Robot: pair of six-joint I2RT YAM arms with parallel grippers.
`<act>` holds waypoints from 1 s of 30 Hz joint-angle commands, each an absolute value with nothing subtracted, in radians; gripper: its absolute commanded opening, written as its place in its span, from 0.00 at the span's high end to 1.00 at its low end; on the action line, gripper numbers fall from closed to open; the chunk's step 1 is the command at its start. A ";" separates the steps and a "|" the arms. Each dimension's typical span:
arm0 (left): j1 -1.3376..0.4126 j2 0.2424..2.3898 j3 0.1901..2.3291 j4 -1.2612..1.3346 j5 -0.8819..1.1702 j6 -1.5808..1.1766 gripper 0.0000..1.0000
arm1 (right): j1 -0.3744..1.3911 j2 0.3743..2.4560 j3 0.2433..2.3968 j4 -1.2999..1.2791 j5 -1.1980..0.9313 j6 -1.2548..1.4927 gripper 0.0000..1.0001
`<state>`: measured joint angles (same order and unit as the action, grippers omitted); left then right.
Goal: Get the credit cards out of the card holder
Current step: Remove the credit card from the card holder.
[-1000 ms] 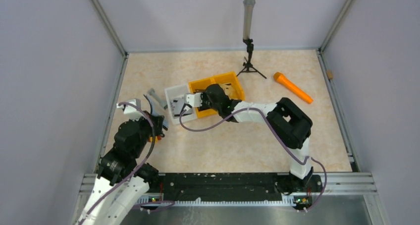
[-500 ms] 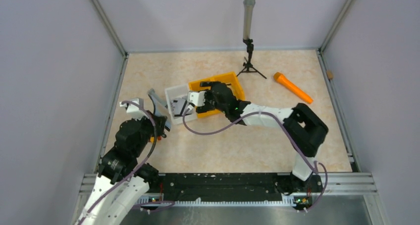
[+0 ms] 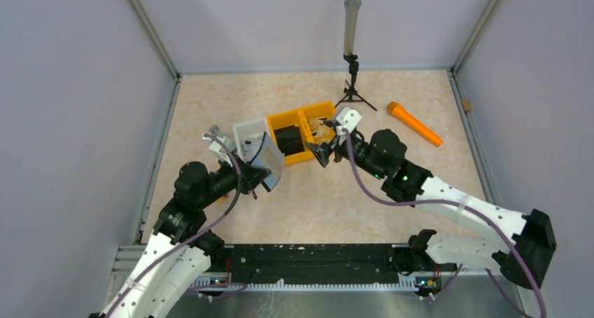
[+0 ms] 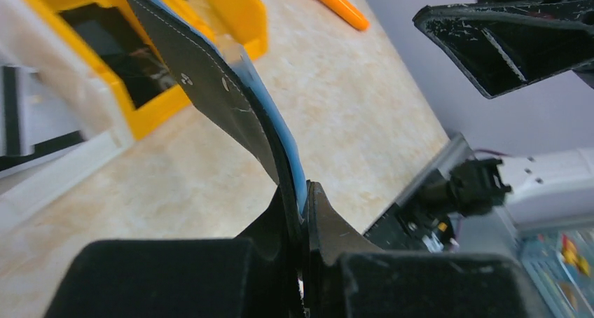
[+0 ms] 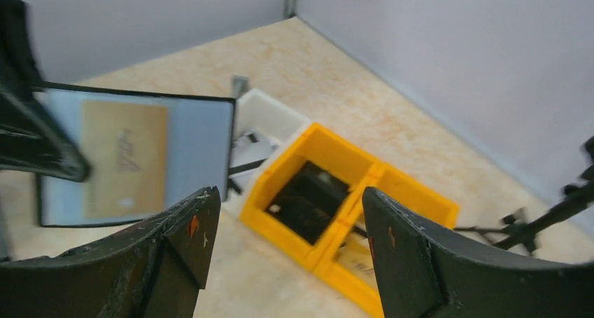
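Note:
My left gripper (image 4: 302, 195) is shut on the lower edge of the card holder (image 4: 203, 80), a black case with a pale blue lining, and holds it upright above the table. From the top it shows in front of the white tray (image 3: 268, 165). In the right wrist view the card holder (image 5: 189, 146) faces me spread open, with a tan card (image 5: 126, 157) in its lining. My right gripper (image 3: 323, 150) hangs open and holds nothing, just right of the holder and in front of the yellow bin. Dark and pale credit cards (image 3: 251, 148) lie in the white tray.
A yellow two-part bin (image 3: 329, 110) holds a black blocky item (image 3: 287, 139) in its left part. The white tray (image 3: 246, 128) sits against its left side. An orange tool (image 3: 415, 123) lies at the far right, and a small tripod with a grey tube (image 3: 350, 52) stands at the back.
My right gripper has opened and drawn back from the yellow bin's left part to the right of the bin's front. My left arm has carried the card holder rightward towards the middle.

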<state>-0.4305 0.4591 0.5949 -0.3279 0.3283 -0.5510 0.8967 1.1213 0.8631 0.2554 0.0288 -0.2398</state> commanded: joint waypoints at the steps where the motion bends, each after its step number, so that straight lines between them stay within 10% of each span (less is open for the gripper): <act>1: -0.426 0.536 0.581 -0.071 0.619 -0.612 1.00 | 0.907 0.995 0.792 0.193 -0.091 0.202 0.26; 30: -0.429 0.708 0.558 0.166 0.773 -0.763 0.96 | 1.153 1.101 0.862 0.033 0.211 0.201 0.45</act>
<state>-0.4290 0.7162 0.5320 0.1127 0.7288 -0.7685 1.1454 1.1229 0.8207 0.0139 0.1352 0.2317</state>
